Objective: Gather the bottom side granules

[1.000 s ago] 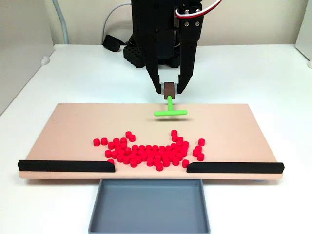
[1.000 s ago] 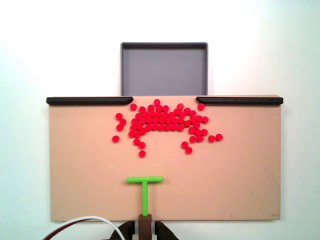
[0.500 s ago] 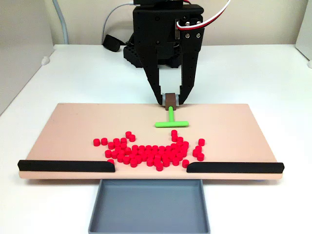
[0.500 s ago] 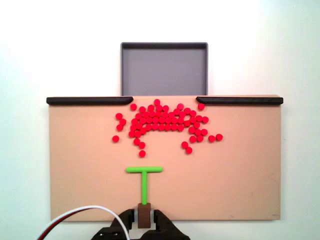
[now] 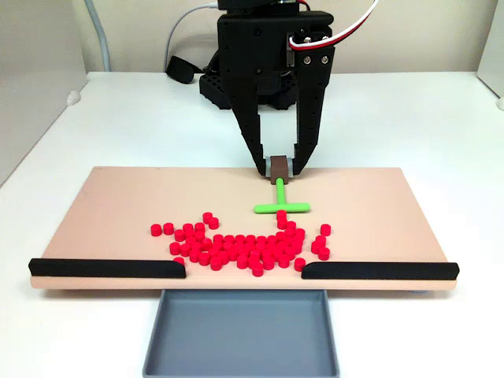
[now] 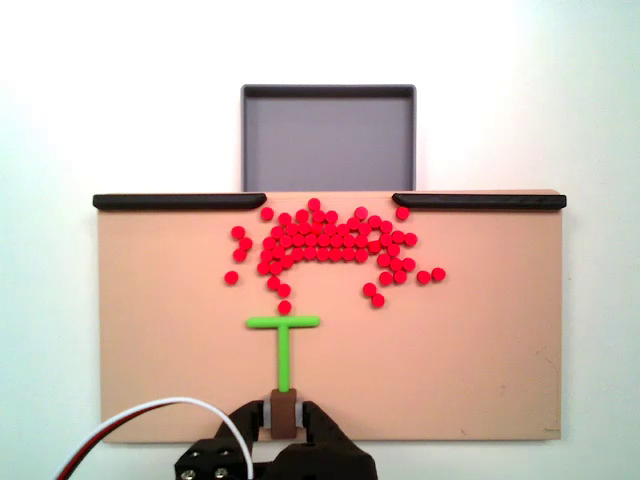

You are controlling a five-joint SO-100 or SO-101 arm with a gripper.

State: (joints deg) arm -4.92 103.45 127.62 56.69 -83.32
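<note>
Granules [image 6: 325, 240] lie clustered on the tan board [image 6: 480, 340] near the gap between two black strips [image 6: 178, 201]. The green T-shaped pusher [image 6: 284, 335] has its crossbar just beside the nearest stray granule. Gripper [image 6: 284, 414] fingers clamp the pusher's brown handle.

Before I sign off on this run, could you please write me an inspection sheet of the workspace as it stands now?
Surface: a tan board lies on a white table.
Job's things: the red granules cluster near the gap between two black strips, a few strays on the arm's side; the grey tray beyond the gap holds no granules.
Tool: the green T-shaped pusher has its crossbar right next to the nearest stray granule.
Clutter: nothing seen.
Gripper: the gripper is shut on the pusher's brown handle block.
Cables: a red and white cable loops off the gripper; a grey cable hangs at the wall.
Surroundings: plain light walls.
</note>
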